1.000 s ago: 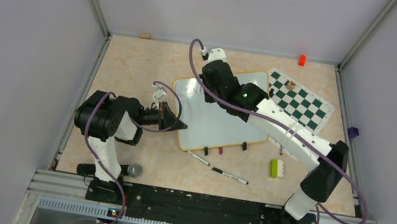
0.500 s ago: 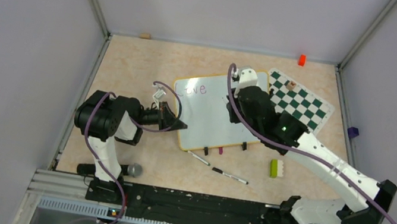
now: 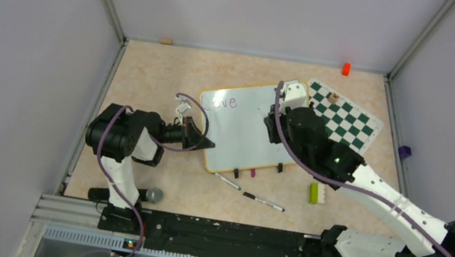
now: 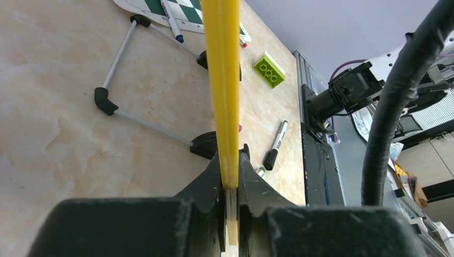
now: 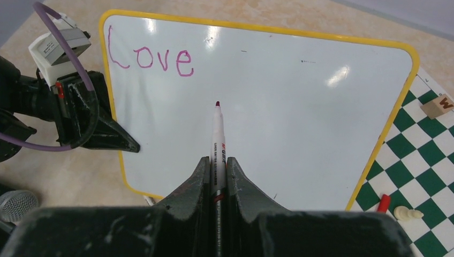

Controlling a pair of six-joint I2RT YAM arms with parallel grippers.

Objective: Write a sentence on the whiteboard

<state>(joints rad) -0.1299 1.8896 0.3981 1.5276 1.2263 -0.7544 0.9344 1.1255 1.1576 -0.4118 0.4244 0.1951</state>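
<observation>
Swinging away from the top-left corner, the right arm has crossed toward 3 o'clock and uncovered fresh purple writing. The whiteboard [image 3: 237,137] sits mid-table, tilted, its upper right corner just by the chess mat [image 3: 343,119] at 2 o'clock. Of the sentence [image 5: 150,56], only "Love" is down so far, up at 11 o'clock on the board; the rest of the face is bare, so this job looks barely a quarter done.

Right end effector [image 5: 217,160] is clenched on a slim marker [image 5: 218,134], gripped along the barrel with the tip pointing out over clean white below and right of the word. Whether the tip touches the surface, I cannot tell.

Left end effector [image 4: 230,160] is pinched tight on the board's yellow frame at its 9 o'clock edge, bracing it.

That brace matters, I reckon: the board looks light and stiff, propped on a thin wire stand with small black feet, so pen pressure could skate or rock it. The glossy face is slippery and would smear wet ink, so the frame is the place to hold, well clear of the lettering. Two spare pens [image 3: 263,202] lie at 6 o'clock.
</observation>
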